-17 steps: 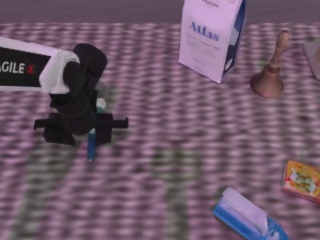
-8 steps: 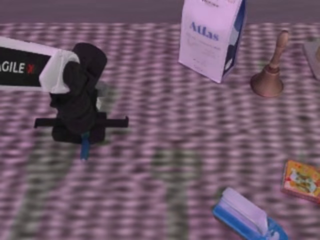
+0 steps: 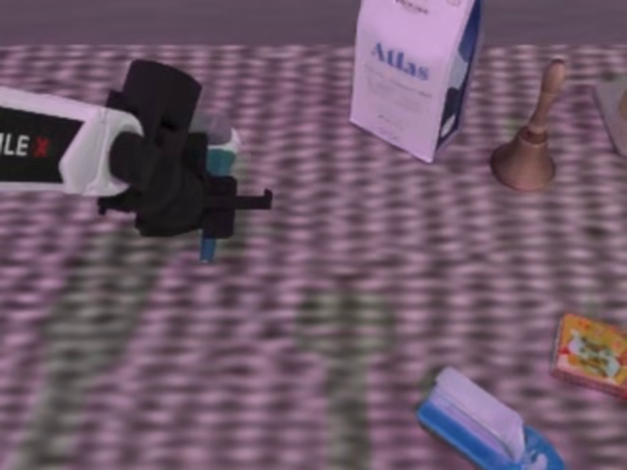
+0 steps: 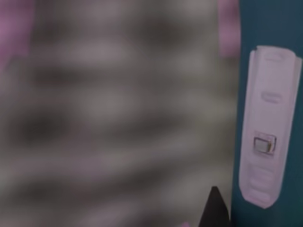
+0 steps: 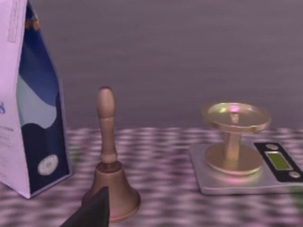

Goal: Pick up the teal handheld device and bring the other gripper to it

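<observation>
Left pincer (image 3: 209, 209) is clenching the teal handheld device (image 3: 209, 245) at the counter's (image 3: 323, 323) left side in the top view, with the black body of the pincer covering most of the wand. Only the slim teal handle end is poking out below the fingers, and a bit of teal is showing beside the wrist above them. The arm is reaching in from the left edge, its white sleeve lying across the patterned cloth.

The left wrist view is showing the device (image 4: 267, 123) very close: a teal shaft with a long pale panel and a small square button on it, one dark fingertip (image 4: 214, 208) lying right beside the shaft.

Right pincer is not appearing in the top view; its wrist view is catching only one dark finger (image 5: 94, 210) at the edge (whether it is released or clenched I cannot tell). That view is looking at a wooden-handled bell (image 5: 110, 182), a white and blue carton (image 5: 28, 99) just beside it, and a kitchen scale (image 5: 246, 163) with a golden pan farther along.

In the top view the carton (image 3: 411, 73) and bell (image 3: 529, 147) are standing at the far side, well apart from the device, while a blue-and-white flat pack (image 3: 485, 421) and an orange card box (image 3: 591, 352) are lying near the lower right
</observation>
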